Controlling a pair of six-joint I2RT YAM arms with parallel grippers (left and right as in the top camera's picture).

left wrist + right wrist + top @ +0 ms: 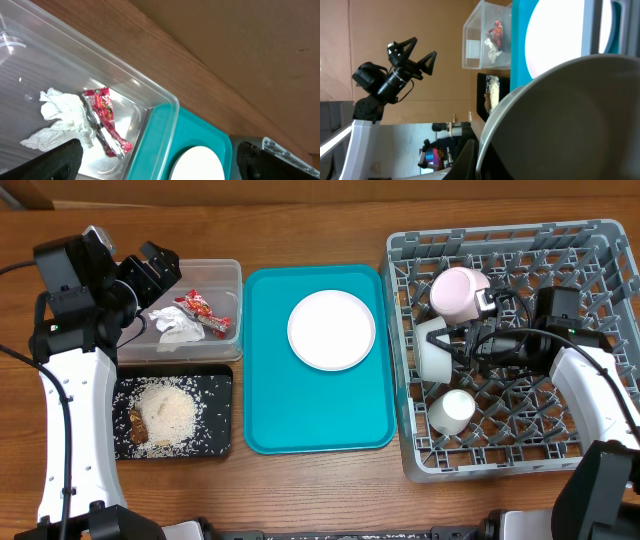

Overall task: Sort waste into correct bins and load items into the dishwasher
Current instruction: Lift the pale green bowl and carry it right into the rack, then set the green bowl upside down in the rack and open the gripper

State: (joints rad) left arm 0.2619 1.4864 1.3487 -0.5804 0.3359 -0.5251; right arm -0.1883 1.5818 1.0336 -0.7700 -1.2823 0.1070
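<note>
My left gripper (160, 272) (162, 165) hangs open above the clear tub (228, 275) (150, 92), holding nothing. In the tub lie a crumpled white napkin (176, 326) (62, 117) and a red-and-white wrapper (205, 312) (106, 120). White rice with brown scraps (168, 416) lies in the black tray (222, 380). A round white plate (331, 330) (196, 165) (557, 35) rests on the teal tray. My right gripper (462, 346) (482, 162) is shut on the rim of a pale cup (434, 350) (570, 120) lying on its side in the grey dish rack (600, 240).
The teal serving tray (270, 380) (195, 130) lies between the bins and the rack. In the rack, a pink upturned bowl (458, 292) sits behind the held cup and a small white cup (452, 410) in front of it. The rack's upright pegs surround all three.
</note>
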